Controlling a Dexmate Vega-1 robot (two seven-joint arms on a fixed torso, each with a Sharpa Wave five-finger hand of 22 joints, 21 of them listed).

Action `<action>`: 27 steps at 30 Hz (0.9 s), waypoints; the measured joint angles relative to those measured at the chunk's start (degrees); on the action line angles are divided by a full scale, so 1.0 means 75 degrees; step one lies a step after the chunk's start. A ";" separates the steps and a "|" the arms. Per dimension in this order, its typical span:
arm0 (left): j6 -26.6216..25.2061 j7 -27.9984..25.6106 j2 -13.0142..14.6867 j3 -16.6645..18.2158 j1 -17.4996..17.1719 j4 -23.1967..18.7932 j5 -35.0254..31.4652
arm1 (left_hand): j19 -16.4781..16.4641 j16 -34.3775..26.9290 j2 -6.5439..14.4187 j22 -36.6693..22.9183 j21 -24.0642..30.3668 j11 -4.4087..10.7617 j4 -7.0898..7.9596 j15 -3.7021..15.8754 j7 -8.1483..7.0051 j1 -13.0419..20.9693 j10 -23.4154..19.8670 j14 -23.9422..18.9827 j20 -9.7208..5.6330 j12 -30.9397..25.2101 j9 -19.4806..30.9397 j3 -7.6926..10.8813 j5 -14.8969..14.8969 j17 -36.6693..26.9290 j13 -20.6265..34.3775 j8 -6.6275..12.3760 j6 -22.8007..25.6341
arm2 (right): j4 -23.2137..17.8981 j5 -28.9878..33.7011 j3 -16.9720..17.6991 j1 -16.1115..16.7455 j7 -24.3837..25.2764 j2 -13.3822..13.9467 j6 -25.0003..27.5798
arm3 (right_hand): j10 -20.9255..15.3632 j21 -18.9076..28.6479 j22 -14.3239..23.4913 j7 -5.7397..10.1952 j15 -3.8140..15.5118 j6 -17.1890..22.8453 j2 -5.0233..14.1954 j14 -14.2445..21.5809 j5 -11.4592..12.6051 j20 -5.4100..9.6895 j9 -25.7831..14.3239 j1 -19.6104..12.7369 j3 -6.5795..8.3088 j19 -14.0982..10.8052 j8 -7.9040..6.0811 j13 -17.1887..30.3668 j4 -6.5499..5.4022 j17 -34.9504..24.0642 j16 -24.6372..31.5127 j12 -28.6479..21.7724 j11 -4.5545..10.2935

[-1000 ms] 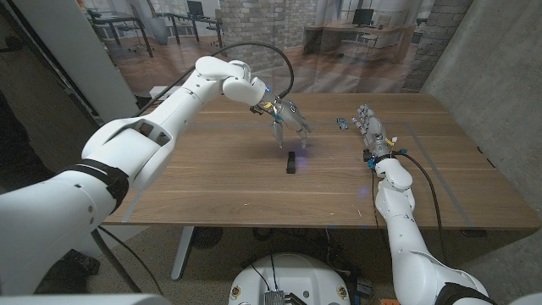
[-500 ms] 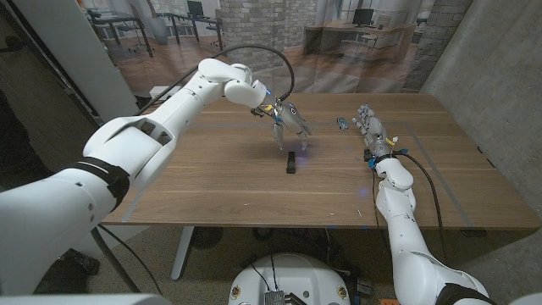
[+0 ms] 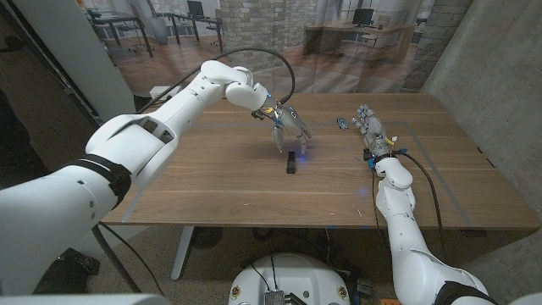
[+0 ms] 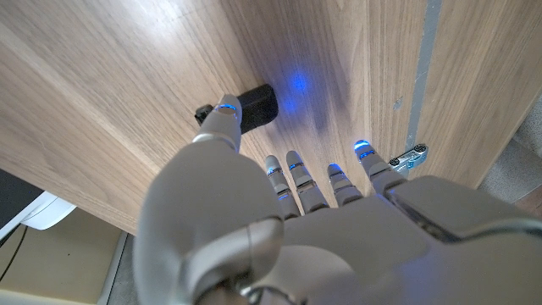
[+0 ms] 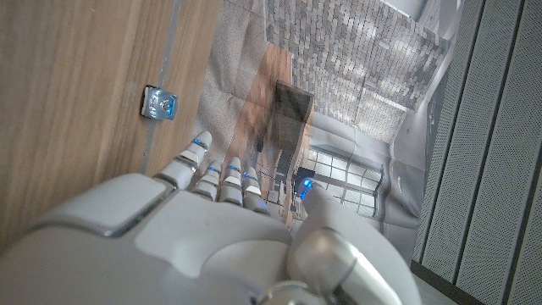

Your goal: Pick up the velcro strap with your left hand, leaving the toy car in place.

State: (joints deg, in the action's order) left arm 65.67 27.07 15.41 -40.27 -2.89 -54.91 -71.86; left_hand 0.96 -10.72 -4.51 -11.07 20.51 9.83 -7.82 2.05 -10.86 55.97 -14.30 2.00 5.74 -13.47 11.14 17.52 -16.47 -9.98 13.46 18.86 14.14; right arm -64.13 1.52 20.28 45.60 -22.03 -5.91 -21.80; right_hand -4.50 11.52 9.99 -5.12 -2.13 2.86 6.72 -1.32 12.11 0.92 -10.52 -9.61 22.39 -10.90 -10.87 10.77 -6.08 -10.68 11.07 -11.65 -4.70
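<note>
left hand [image 3: 288, 125] has lowered toward velcro strap [image 3: 290, 162].

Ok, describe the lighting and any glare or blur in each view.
Head view: even light, a faint blue glow on the table by the velcro strap. Left wrist view: blue spot beside the strap, left hand soft-focused. Right wrist view: toy car glints, right hand blurred.

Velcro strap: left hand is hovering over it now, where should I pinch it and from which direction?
The velcro strap lies flat, a short dark bar pointing toward and away from the robot. Probably best to bring the left hand straight down and pinch across its narrow width near the middle. The toy car sits well clear.
</note>
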 measured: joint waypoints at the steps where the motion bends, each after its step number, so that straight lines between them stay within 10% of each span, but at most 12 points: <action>1: 0.0006 -0.0004 0.0000 0.0000 0.0000 0.0000 -0.0004 | 0.0000 0.0000 0.0000 0.0000 0.0000 0.0000 0.0000 0.0000 0.0000 0.0000 0.0000 0.0000 0.0000 0.0000 0.0020 0.0000 0.0000 0.0000 0.0000 0.0000 0.0000 | 0.0020 0.0000 0.0002 -0.0014 0.0000 0.0001 0.0000 | 0.0000 0.0000 0.0000 0.0000 0.0000 0.0000 0.0000 0.0000 0.0000 0.0000 0.0000 0.0000 0.0000 0.0000 0.0000 0.0000 0.0000 0.0000 0.0000 0.0000 0.0000; 27: 0.0123 -0.0293 -0.0112 -0.0374 0.0244 0.0466 -0.0294 | 0.0000 0.0000 0.0101 0.0001 -0.0052 -0.0042 -0.0028 0.0000 0.0011 0.0101 -0.0123 0.0000 0.0000 0.0000 0.0026 -0.0098 0.0000 0.0000 0.0035 0.0086 0.0154 | 0.0249 0.0011 0.0042 -0.0135 0.0045 0.0008 -0.0149 | 0.0000 0.0000 0.0000 0.0000 0.0000 0.0000 0.0000 0.0000 0.0000 0.0000 0.0000 0.0000 0.0000 0.0000 0.0000 0.0000 0.0000 0.0039 0.0000 0.0046 0.0000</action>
State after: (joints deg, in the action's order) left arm 66.60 24.87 14.57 -43.07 -1.06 -51.41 -74.06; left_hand 0.96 -10.72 -3.75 -11.06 20.12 9.52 -8.03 2.05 -10.77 56.73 -15.22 2.00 5.73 -13.47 11.33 16.79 -16.47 -9.98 13.73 19.51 15.30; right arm -62.26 1.61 20.60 44.58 -21.69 -5.84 -22.92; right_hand -4.50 11.52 9.99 -5.12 -2.13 2.86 6.72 -1.32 12.10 0.92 -10.52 -9.61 22.39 -10.90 -10.87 10.77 -6.08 -10.38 11.07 -11.30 -4.70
